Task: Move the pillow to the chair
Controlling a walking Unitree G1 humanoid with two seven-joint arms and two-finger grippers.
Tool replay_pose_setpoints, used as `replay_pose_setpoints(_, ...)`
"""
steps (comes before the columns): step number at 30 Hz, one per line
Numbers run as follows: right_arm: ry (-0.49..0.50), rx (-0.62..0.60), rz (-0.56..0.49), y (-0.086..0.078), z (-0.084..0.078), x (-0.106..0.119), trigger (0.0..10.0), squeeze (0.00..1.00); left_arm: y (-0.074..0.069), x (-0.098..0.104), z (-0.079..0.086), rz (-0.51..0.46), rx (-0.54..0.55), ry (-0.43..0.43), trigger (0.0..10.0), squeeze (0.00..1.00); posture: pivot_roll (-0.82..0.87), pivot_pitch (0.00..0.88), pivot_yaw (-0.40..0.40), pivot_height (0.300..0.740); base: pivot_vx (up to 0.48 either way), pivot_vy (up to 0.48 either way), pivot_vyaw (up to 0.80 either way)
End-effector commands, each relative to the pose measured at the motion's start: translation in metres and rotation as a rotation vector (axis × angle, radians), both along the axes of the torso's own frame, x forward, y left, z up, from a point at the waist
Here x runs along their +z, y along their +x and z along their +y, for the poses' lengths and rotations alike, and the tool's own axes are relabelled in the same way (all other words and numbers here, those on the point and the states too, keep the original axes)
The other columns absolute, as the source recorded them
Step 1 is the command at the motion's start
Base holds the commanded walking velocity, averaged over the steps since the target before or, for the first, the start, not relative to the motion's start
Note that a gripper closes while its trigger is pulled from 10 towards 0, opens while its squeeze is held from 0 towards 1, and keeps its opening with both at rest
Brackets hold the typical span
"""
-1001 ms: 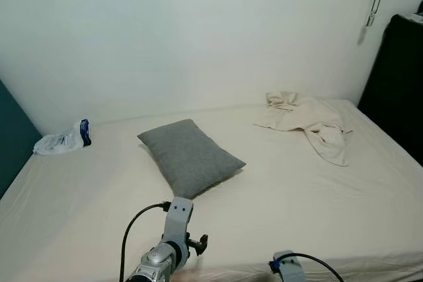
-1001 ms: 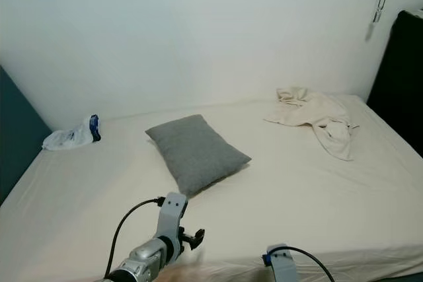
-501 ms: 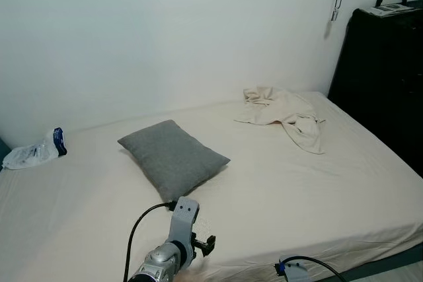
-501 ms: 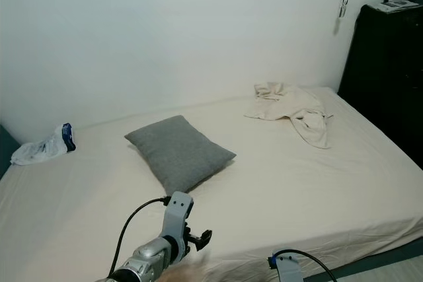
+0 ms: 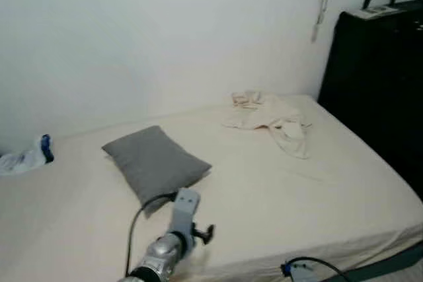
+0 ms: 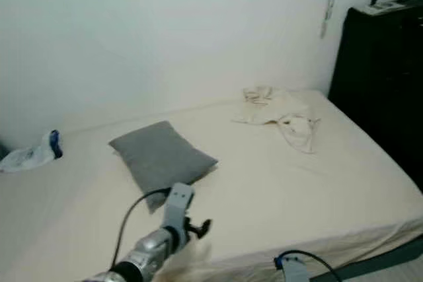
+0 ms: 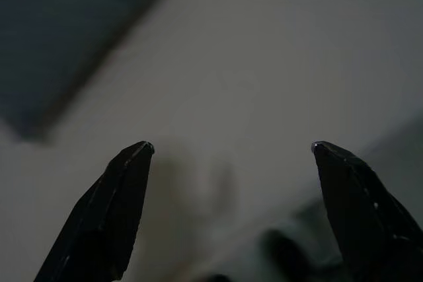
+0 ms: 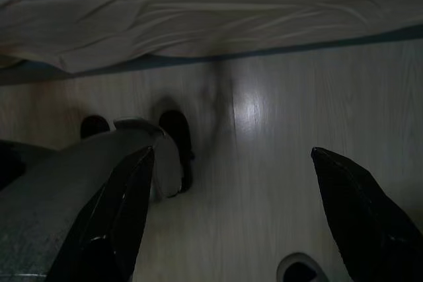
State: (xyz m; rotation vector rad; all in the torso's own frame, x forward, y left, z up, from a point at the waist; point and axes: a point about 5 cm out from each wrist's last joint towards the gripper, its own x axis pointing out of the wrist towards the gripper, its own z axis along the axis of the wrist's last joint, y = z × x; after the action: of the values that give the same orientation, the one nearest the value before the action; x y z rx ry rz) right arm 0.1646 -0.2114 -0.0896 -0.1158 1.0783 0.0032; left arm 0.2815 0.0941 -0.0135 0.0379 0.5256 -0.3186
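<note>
Grey pillow [image 5: 153,163] on bed [image 5: 317,183], right gripper [image 8: 231,156] spread above floorboards [image 8: 277,163]

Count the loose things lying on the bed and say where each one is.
3. A grey pillow lies on the left-middle of the bed; a cream cloth is crumpled at the far right by the wall; a plastic bag sits at the far left edge.

On the bed [image 5: 317,196] — pillow [image 5: 153,162] left of centre, bag [image 5: 25,158] far left, crumpled cloth [image 5: 268,115] far right; a cabinet [image 5: 380,84] stands right of the bed.
</note>
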Motion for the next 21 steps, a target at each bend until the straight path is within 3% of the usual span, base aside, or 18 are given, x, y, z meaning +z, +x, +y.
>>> replay_pose_setpoints(1, 0.019, 0.006, -0.028, 0.004, 0.006, 0.001, 10.0, 0.0, 0.006, 0.001, 0.036, -0.025, 0.093, 0.141, 10.0, 0.0, -0.17, 0.0, 0.088, 0.74, 0.0, 0.0, 0.0)
replay_pose_setpoints(2, 0.028, 0.008, -0.042, 0.007, 0.007, 0.002, 10.0, 0.0, 0.005, 0.0, 0.053, -0.016, 0.137, 0.196, 10.0, 0.0, -0.18, 0.0, 0.09, 0.74, 0.0, 0.0, 0.0)
replay_pose_setpoints(3, 0.028, 0.008, -0.042, 0.007, 0.007, 0.002, 10.0, 0.0, 0.005, 0.0, 0.053, -0.016, 0.137, 0.196, 10.0, 0.0, -0.18, 0.0, 0.09, 0.74, 0.0, 0.0, 0.0)
replay_pose_setpoints(4, 0.043, 0.011, -0.064, 0.011, 0.009, 0.004, 10.0, 0.0, 0.0, -0.003, 0.078, 0.001, 0.194, 0.269, 10.0, 0.0, -0.18, 0.0, 0.092, 0.74, 0.0, 0.0, 0.0)
replay_pose_setpoints(5, 0.043, 0.011, -0.064, 0.011, 0.009, 0.004, 10.0, 0.0, 0.0, -0.003, 0.078, 0.001, 0.194, 0.269, 10.0, 0.0, -0.18, 0.0, 0.092, 0.74, 0.0, 0.0, 0.0)
replay_pose_setpoints(7, 0.066, 0.022, -0.091, 0.018, 0.012, 0.007, 10.0, 0.0, -0.008, -0.008, 0.104, 0.031, 0.254, 0.325, 10.0, 0.0, -0.19, 0.0, 0.092, 0.74, 0.0, 0.0, 0.0)
replay_pose_setpoints(8, 0.066, 0.022, -0.091, 0.018, 0.012, 0.007, 10.0, 0.0, -0.008, -0.008, 0.104, 0.031, 0.254, 0.325, 10.0, 0.0, -0.19, 0.0, 0.092, 0.74, 0.0, 0.0, 0.0)
replay_pose_setpoints(11, 0.101, 0.05, -0.12, 0.027, 0.019, 0.011, 10.0, 0.0, -0.022, -0.013, 0.13, 0.069, 0.322, 0.36, 10.0, 0.0, -0.18, 0.0, 0.087, 0.74, 0.0, 0.0, 0.0)
replay_pose_setpoints(15, 0.117, 0.067, -0.133, 0.03, 0.023, 0.013, 10.0, 0.0, -0.03, -0.017, 0.138, 0.1, 0.345, 0.351, 10.0, 0.0, -0.17, 0.0, 0.083, 0.74, 0.0, 0.0, 0.0)
replay_pose_setpoints(17, 0.127, 0.07, -0.139, 0.032, 0.025, 0.013, 10.0, 0.0, -0.043, -0.028, 0.138, 0.161, 0.344, 0.324, 10.0, 0.0, -0.15, 0.0, 0.076, 0.74, 0.0, -0.48, 0.0)
replay_pose_setpoints(21, 0.135, 0.079, -0.14, 0.033, 0.029, 0.013, 10.0, 0.0, -0.052, -0.034, 0.135, 0.189, 0.357, 0.312, 10.0, 0.0, -0.14, 0.0, 0.072, 0.74, 0.0, -0.48, 0.0)
